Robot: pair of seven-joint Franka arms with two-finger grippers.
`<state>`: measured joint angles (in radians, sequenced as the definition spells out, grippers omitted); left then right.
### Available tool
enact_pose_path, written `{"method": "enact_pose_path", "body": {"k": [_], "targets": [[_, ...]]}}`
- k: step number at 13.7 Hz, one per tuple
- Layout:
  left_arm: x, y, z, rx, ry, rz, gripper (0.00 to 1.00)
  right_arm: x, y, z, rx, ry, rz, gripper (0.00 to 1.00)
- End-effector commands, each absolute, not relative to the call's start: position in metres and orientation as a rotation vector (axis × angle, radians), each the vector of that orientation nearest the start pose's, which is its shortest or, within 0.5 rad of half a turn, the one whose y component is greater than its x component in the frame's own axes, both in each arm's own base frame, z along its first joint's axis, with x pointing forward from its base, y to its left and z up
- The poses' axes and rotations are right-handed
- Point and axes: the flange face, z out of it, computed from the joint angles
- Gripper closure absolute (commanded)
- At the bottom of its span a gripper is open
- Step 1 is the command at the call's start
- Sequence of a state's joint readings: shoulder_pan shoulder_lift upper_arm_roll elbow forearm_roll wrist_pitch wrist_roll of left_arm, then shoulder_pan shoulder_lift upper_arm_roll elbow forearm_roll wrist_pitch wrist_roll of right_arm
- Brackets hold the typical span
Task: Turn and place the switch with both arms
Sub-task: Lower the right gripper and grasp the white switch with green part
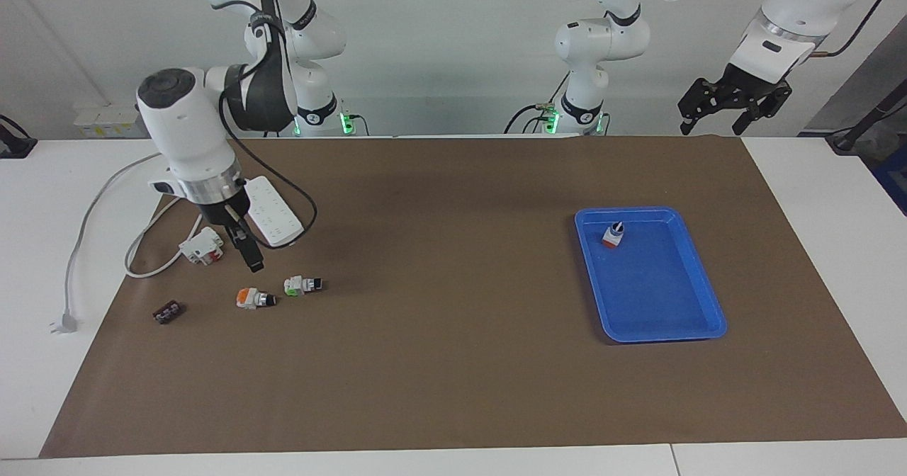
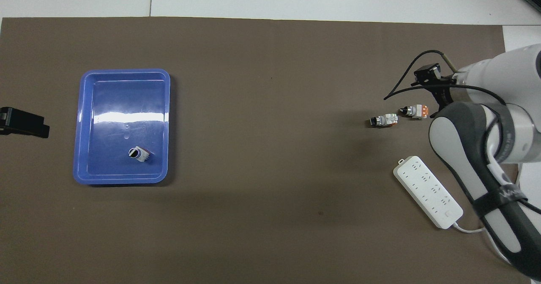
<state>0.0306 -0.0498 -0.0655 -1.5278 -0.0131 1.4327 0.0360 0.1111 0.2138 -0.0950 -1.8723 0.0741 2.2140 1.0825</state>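
Note:
The switch with the green end [image 1: 303,285] lies on its side on the brown mat, toward the right arm's end; it also shows in the overhead view [image 2: 383,120]. A similar orange-end switch [image 1: 254,298] lies beside it. My right gripper [image 1: 254,263] points down, well above the mat, over the spot beside the orange-end switch and short of the green one; it holds nothing. My left gripper [image 1: 733,108] is open and empty, raised high at the left arm's end, where that arm waits. A blue tray [image 1: 652,285] holds another orange-end switch [image 1: 613,235].
A white power strip [image 1: 273,214] with its cable and plug [image 1: 64,322] lies nearer to the robots than the switches. A white-and-red block [image 1: 202,246] sits beside my right gripper. A small dark part [image 1: 168,312] lies toward the mat's end edge.

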Motion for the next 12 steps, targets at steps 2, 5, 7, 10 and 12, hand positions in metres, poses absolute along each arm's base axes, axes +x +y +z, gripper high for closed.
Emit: {"method": "enact_pose_path", "body": {"k": [2, 5, 7, 10, 12], "targets": [[0.516, -0.020, 0.660, -3.130, 0.095, 0.080, 0.00, 0.643, 0.023, 0.350, -2.381, 1.761, -0.027, 0.00], [0.516, -0.020, 0.660, -3.130, 0.097, 0.080, 0.00, 0.640, 0.024, 0.319, -2.312, 1.814, 0.089, 0.00], [0.516, -0.020, 0.660, -3.130, 0.097, 0.080, 0.00, 0.633, 0.021, 0.310, -2.328, 1.823, 0.135, 0.00], [0.516, -0.020, 0.660, -3.130, 0.095, 0.080, 0.00, 0.627, 0.016, 0.309, -2.347, 1.830, 0.208, 0.00], [0.516, -0.020, 0.660, -3.130, 0.095, 0.080, 0.00, 0.621, 0.014, 0.307, -2.355, 1.838, 0.258, 0.00]]}}
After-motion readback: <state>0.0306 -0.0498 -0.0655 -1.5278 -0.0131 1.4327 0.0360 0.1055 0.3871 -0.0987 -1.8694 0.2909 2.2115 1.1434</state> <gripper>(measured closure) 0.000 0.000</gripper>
